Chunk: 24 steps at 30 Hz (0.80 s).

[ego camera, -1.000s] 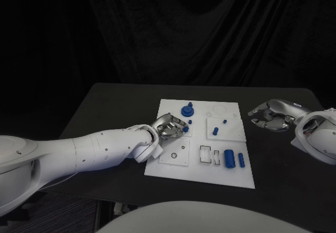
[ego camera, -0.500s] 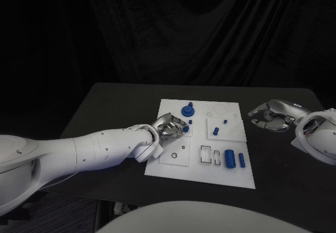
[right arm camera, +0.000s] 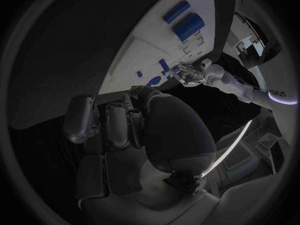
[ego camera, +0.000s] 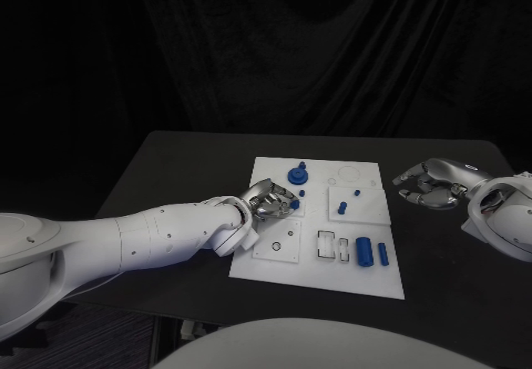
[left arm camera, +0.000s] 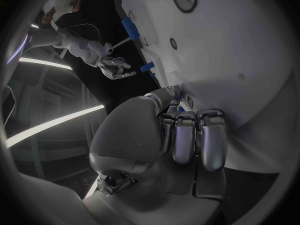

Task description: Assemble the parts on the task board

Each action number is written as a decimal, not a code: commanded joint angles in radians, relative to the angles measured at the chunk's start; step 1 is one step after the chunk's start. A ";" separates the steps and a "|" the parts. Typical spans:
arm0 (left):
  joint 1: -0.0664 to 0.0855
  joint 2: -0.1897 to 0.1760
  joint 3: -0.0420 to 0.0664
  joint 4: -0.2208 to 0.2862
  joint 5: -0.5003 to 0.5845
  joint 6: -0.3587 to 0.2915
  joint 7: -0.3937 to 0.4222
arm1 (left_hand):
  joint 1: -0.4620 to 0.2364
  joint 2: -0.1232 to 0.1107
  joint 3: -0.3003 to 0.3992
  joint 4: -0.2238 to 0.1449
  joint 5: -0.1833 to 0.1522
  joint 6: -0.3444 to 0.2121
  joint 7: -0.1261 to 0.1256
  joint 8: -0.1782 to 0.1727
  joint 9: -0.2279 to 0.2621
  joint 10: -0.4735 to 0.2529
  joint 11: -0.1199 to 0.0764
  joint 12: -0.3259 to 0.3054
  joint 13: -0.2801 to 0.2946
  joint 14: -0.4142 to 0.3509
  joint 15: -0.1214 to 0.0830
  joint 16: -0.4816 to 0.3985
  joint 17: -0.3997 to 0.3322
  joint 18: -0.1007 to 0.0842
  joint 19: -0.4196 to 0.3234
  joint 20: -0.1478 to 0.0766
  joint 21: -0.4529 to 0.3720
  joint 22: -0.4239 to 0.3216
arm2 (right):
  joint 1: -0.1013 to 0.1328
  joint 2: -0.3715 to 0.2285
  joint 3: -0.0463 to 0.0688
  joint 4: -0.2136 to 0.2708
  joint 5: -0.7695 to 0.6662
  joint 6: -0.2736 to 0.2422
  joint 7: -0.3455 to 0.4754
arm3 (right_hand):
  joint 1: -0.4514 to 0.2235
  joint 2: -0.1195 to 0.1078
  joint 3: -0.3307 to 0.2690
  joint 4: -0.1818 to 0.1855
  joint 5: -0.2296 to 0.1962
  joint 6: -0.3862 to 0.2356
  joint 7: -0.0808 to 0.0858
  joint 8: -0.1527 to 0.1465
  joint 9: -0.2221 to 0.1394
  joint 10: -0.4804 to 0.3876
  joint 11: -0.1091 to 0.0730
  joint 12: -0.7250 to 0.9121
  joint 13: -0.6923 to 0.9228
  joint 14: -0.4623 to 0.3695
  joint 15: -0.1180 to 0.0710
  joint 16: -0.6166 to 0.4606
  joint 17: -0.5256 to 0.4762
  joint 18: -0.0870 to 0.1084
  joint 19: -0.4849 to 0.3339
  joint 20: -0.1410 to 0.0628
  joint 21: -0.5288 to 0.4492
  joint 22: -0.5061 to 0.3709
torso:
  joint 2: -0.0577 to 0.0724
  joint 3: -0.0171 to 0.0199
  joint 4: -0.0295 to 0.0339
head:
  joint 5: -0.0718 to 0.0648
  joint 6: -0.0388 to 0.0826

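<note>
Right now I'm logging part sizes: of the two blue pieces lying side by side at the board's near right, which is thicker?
The left-hand cylinder, nearer the rectangular slots; the slimmer piece lies toward the task board edge.

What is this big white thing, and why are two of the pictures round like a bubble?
It is a robot with two white arms, and each arm ends in a silver hand. The square picture comes from a camera on its head, looking down at a black table. The round ones come from little cameras on its wrists, just behind each hand, so the hand looks huge.

On the table lies a white plate called the task board. Small blue parts sit on it, like a round blue knob, a short blue peg and two blue rods lying side by side.

The left hand is over the board with its fingers curled around a small blue part. The right hand is beside the board over the bare table, fingers curled, holding nothing.
</note>
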<state>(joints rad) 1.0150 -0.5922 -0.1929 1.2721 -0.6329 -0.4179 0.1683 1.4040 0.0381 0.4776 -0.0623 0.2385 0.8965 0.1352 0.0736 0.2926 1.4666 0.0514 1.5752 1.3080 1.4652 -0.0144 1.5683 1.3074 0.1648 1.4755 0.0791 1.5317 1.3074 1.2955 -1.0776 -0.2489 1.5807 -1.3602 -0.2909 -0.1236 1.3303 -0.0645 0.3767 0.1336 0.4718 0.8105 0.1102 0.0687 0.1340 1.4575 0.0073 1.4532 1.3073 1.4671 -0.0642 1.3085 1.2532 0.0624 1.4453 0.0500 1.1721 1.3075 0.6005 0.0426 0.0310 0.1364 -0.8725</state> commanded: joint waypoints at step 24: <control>-0.022 -0.002 -0.019 -0.049 0.204 0.153 -0.081 | 0.016 0.045 -0.079 -0.014 -0.079 -0.083 -0.014 0.335 0.164 0.104 -0.025 -0.004 0.263 0.106 -0.014 0.002 0.263 -0.148 0.065 0.004 -0.025 0.242 | -0.004 0.000 0.001 -0.001 -0.002 0.015 -0.014 | -0.006 0.008 0.005 0.000 0.003 -0.006 0.000 -0.004 -0.001 -0.014 -0.001 -0.013 0.124 0.029 0.003 -0.007 -0.003 0.019 -0.005 -0.002 -0.006 0.152 | 0.000 0.0004 -0.0002 | 0.008 0.000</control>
<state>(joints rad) 1.0208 -0.5921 -0.1893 1.2389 -0.4779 -0.3138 0.2016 1.4157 0.0676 0.4031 -0.0759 0.1612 0.8194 0.1199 0.2518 0.2927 1.4680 0.0352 1.5744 1.3113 1.4653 -0.0218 1.5684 1.3074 0.1700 1.4761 0.0783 1.5100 1.3074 1.2939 -1.0768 -0.2488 1.5794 -1.3602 -0.2844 -0.1248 1.3272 -0.0615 0.3767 0.1337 0.4718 0.8106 0.1102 0.0687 0.1340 1.4504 0.0072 1.4436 1.3073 1.4671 -0.0642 1.3046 1.2513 0.0623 1.4453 0.0500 1.1721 1.3074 0.6000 0.0426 0.0301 0.1441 -0.8725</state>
